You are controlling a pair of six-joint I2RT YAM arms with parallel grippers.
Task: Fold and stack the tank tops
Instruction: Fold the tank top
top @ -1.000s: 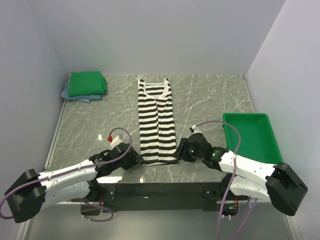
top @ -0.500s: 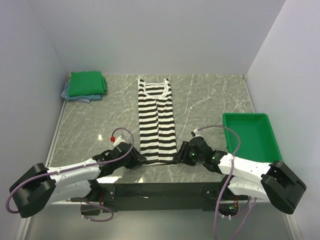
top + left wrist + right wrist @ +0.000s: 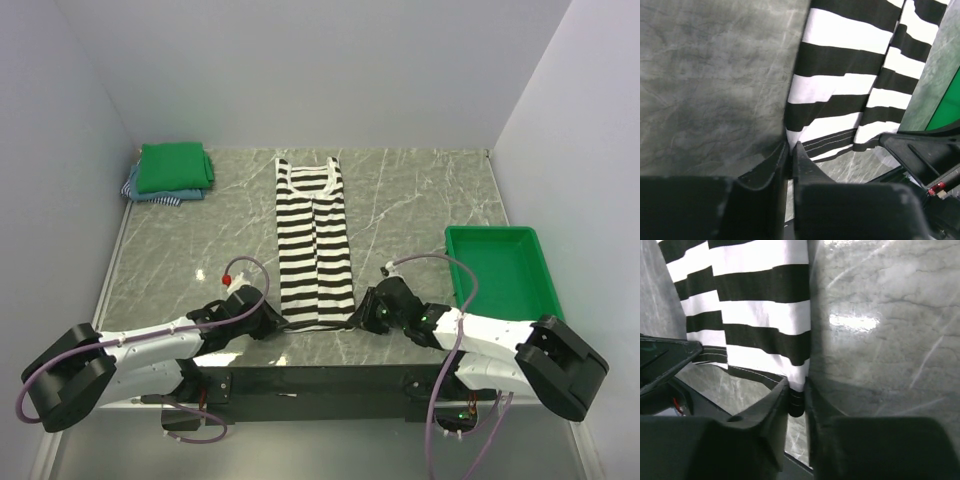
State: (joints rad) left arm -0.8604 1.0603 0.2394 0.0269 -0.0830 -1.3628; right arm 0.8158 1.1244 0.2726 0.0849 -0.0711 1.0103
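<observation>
The black-and-white striped tank top (image 3: pixel 315 245) lies folded lengthwise in a long strip down the middle of the table, neck at the far end. My left gripper (image 3: pixel 277 322) is shut on its near left hem corner (image 3: pixel 790 142). My right gripper (image 3: pixel 358 318) is shut on its near right hem corner (image 3: pixel 796 390). The hem is lifted slightly off the table between them. A folded bright green tank top (image 3: pixel 175 166) rests on folded teal-blue ones (image 3: pixel 150 194) at the far left corner.
A rigid green plastic tray (image 3: pixel 505 275) stands at the right edge of the table, just beyond my right arm; its edge shows in the left wrist view (image 3: pixel 947 107). White walls close in the table on three sides.
Both grippers have closed on the near hem corners of the striped top.
</observation>
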